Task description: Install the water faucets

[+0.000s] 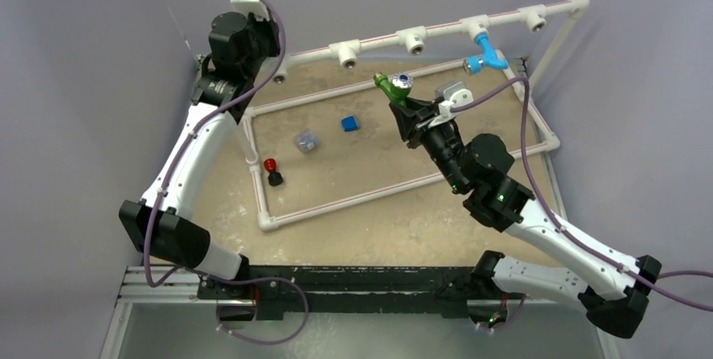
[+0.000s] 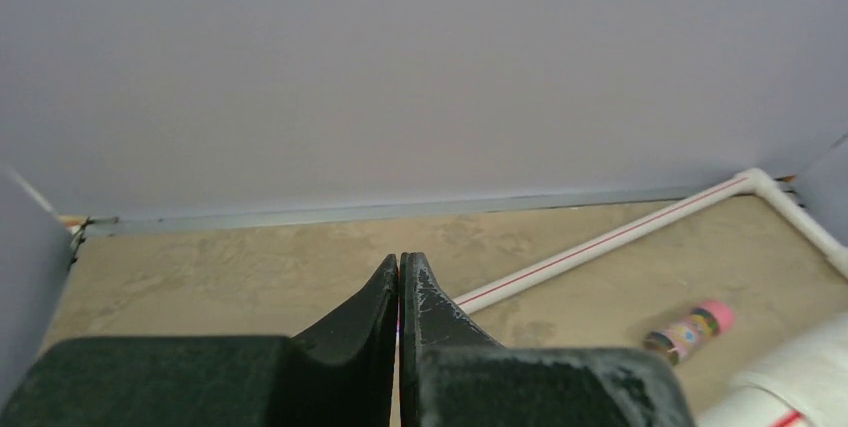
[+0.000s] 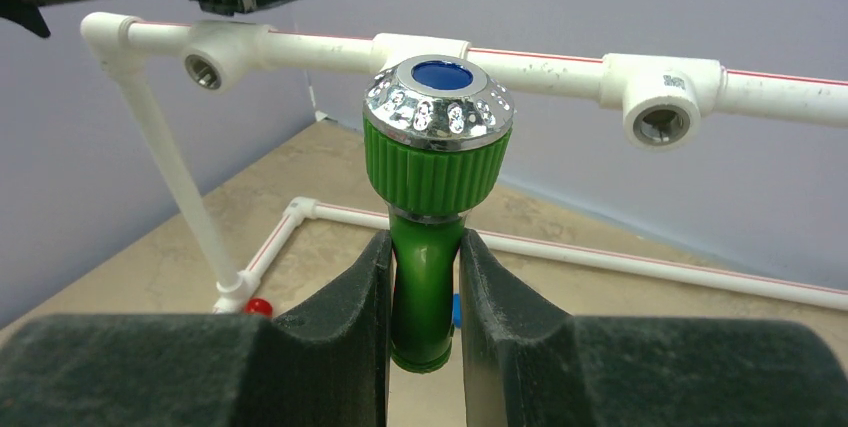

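As the overhead view shows, the right gripper clamps the green faucet near the far edge of the table; the blue faucet hangs on the pipe rail by the far right corner. Left wrist: left gripper clenched, empty — pink-capped cylinder, label unreadable. Right wrist alone: chrome knob, blue centre, ribbed collar.

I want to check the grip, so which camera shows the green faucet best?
Right wrist: the green faucet is close and sharp, stem pinched in the right end effector. Top external shows it small; left wrist misses it.
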